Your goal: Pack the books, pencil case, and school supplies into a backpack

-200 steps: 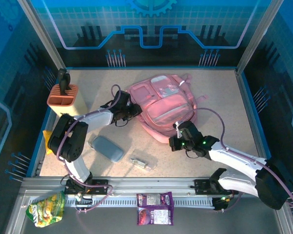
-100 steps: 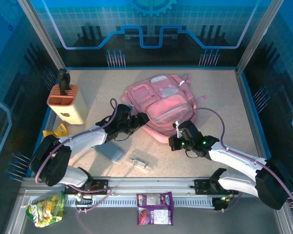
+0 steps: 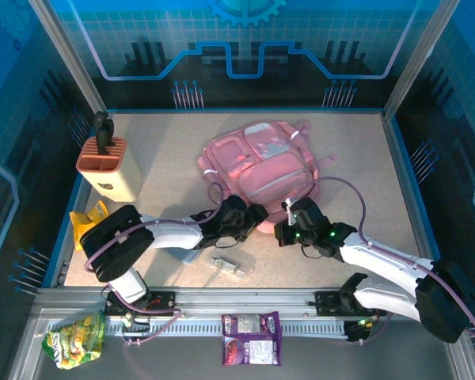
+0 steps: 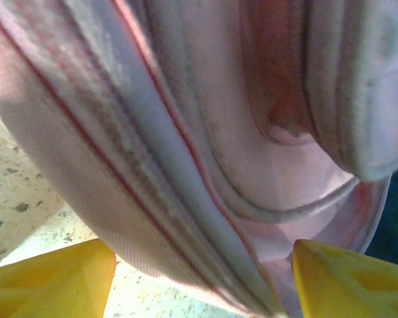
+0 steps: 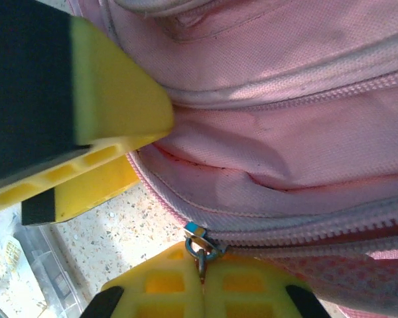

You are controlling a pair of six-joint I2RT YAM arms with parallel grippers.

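The backpack (image 3: 261, 166) lies mid-table, toward the back edge; what is in it cannot be told. The left gripper (image 3: 255, 215) is spread open astride the bag's near hem. The right gripper (image 5: 202, 281) is clamped on the zip pull (image 5: 200, 246). The supply item (image 3: 228, 265) lies by the near edge, apart from both grippers.

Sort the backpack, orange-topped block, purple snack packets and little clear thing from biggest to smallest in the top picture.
1. backpack
2. orange-topped block and purple snack packets: about alike, too close to rank
3. little clear item
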